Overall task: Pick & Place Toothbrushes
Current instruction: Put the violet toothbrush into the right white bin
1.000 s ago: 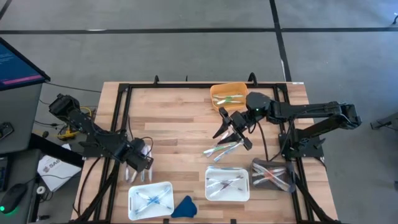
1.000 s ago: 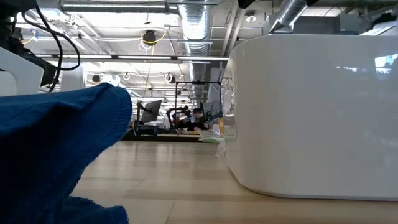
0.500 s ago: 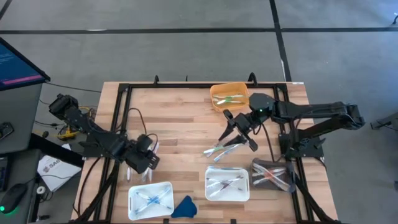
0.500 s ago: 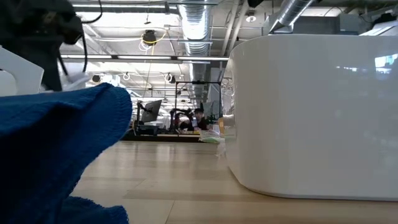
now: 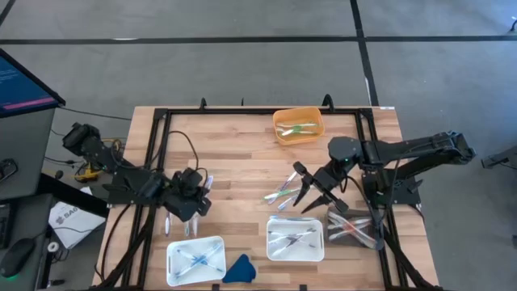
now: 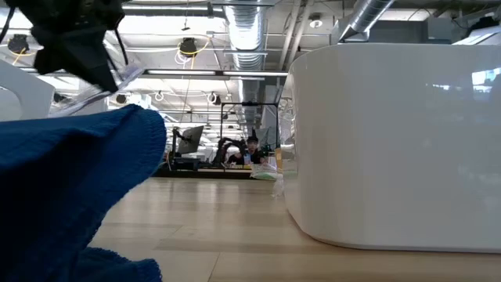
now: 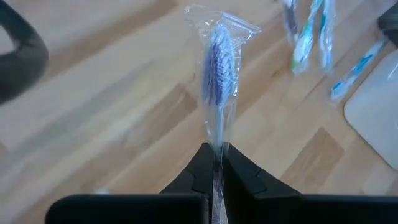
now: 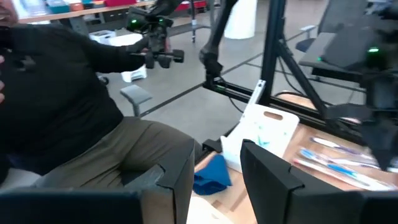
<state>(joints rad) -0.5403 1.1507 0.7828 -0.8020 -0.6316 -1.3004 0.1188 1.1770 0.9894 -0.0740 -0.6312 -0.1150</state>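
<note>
My left gripper [image 5: 198, 194] hangs over the table's left half, shut on one toothbrush [image 7: 217, 59] with blue bristles in a clear wrapper. Its dark fingers also show high up in the low view [image 6: 94, 66]. My right gripper [image 5: 301, 185] stands open beside several loose toothbrushes [image 5: 282, 194] that lie flat on the wood at mid-table. Nothing is between its fingers [image 8: 267, 177]. More toothbrushes lie in the orange bin [image 5: 297, 127], in both white trays and in a clear box. My left gripper pinches the wrapped toothbrush between its two fingers on the handle [image 7: 215, 146], below the bristled head. The fingers slant down and lie along the toothbrush. The head sticks out ahead of the fingertips, and the toothbrush is lifted clear of the table.
One white tray [image 5: 194, 260] stands near the front left, another [image 5: 295, 239] at front centre, with a blue cloth lump [image 5: 239, 269] between them. A clear box [image 5: 354, 227] sits at the front right. A black frame [image 5: 161, 145] rims the table. A seated person [image 8: 74, 106] shows beyond it.
My left gripper has risen from just above the table and turned about, staying shut on the wrapped toothbrush, which is now lifted higher. My right gripper has swung from beside the orange bin toward the table's near edge, staying open over the loose toothbrushes.
</note>
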